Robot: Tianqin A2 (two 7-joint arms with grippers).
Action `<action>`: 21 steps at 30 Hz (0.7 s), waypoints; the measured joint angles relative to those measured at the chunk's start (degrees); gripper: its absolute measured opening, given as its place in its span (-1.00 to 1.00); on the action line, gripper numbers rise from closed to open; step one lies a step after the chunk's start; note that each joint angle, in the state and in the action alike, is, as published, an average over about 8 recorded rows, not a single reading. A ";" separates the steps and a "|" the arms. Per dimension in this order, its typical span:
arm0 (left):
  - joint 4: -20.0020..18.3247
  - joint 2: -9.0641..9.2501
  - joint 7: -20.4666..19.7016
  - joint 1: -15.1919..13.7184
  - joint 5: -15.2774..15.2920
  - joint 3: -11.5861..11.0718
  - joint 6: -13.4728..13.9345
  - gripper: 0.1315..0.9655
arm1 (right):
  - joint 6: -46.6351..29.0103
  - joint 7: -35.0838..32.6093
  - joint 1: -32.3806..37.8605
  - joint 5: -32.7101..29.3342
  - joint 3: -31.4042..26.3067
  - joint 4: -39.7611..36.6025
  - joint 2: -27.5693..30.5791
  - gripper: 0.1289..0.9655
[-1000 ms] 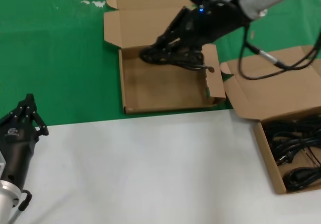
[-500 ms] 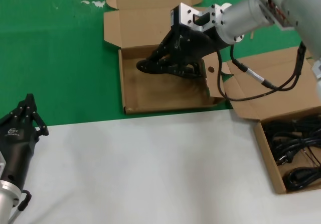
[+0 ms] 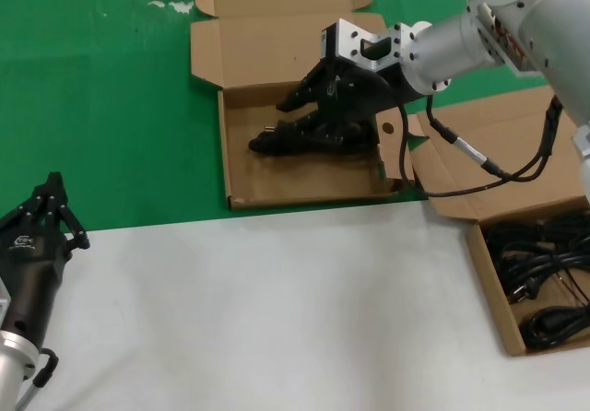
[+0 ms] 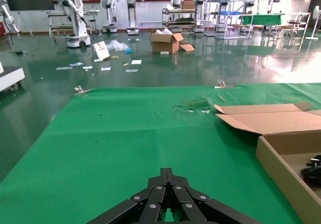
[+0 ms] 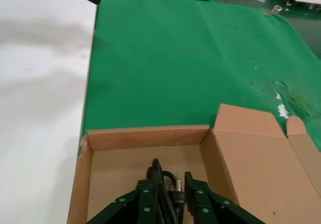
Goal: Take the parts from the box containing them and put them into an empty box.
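Note:
A black coiled cable bundle [image 3: 304, 139] lies in the empty box [image 3: 295, 179], whose side flap has a round hole. My right gripper [image 3: 293, 116] hangs just over it, open, its fingers spread either side of the bundle [image 5: 159, 171] in the right wrist view, above the box floor [image 5: 115, 166]. The box containing the parts [image 3: 487, 277] stands at the right with several more black cables [image 3: 544, 254] inside. My left gripper [image 3: 53, 199] is parked at the near left, shut [image 4: 168, 174].
The empty box's lid [image 3: 267, 38] lies open flat toward the back on the green mat. The other box's lid [image 3: 502, 162] leans open next to the holed flap [image 3: 395, 144]. A white table surface [image 3: 277, 310] covers the near side.
My right gripper came down into the empty box with the bundle and its fingers spread apart; the bundle now rests lower on the box floor. The left arm has not moved.

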 joint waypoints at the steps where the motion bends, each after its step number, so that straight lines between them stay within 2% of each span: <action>1: 0.00 0.00 0.00 0.00 0.00 0.00 0.00 -0.98 | 0.09 0.04 -0.06 -0.01 0.25 -0.01 0.08 -0.72; 5: 0.00 0.00 0.00 0.00 0.00 0.00 0.00 -0.98 | -0.20 0.45 -0.13 0.17 1.41 0.00 0.48 -0.72; 13: 0.00 0.00 0.00 0.00 0.00 0.00 0.00 -0.98 | -4.22 2.46 -0.65 2.84 5.57 1.67 2.56 -0.43; 14: 0.00 0.00 0.00 0.00 0.00 0.00 0.00 -0.98 | -4.94 2.92 -1.18 3.45 6.26 2.59 3.08 -0.43; 17: 0.00 0.00 0.00 0.00 0.00 0.00 0.00 -0.98 | -7.00 4.75 -4.07 5.47 8.29 7.09 5.05 -0.26; 21: 0.00 0.00 0.00 0.00 0.00 0.00 0.00 -0.98 | -8.75 7.73 -10.51 8.69 10.98 16.44 8.24 -0.03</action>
